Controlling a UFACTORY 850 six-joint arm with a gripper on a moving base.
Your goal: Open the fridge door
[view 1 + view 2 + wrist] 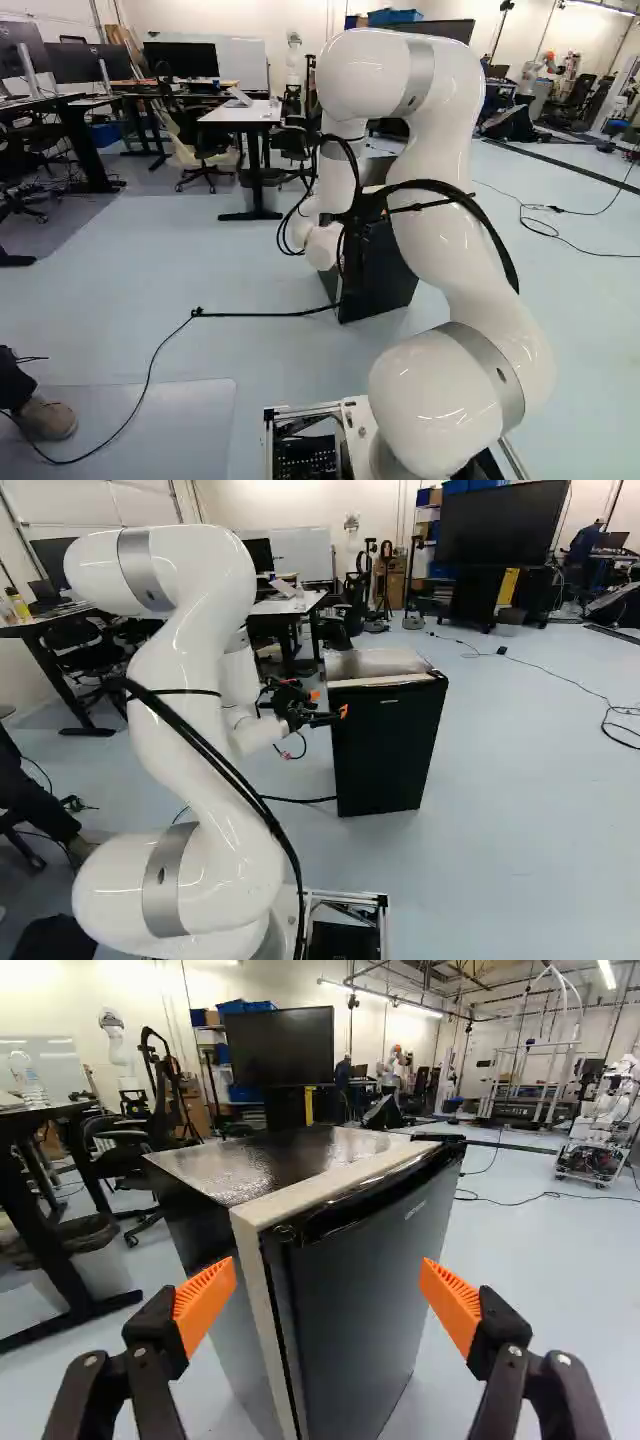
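Your gripper (328,1302) faces the near upright edge of a small black fridge (388,748), its fingers spread wide and nothing between their orange pads (205,1302). The fridge stands on the floor (520,840) ahead of the base, right of the arm (205,670) in the right base view and partly hidden behind it in the left. Its door (375,1295) looks shut, lying flush along the pale front frame (262,1325) of the cabinet, whose near corner points toward you between the two fingers. The step in hand appears to be the approach: you are lining up on the door's free edge, with no hold taken and no opening begun. A black fitting (438,1138) at the far top corner suggests the hinge is on that side, though you cannot be certain from here. Your next move likely calls for bringing one fingertip to the seam beside the frame, easing it behind the door's edge, then drawing the door outward along its arc. Push square on the corner instead, and you risk shoving the whole fridge or skidding off its smooth face.
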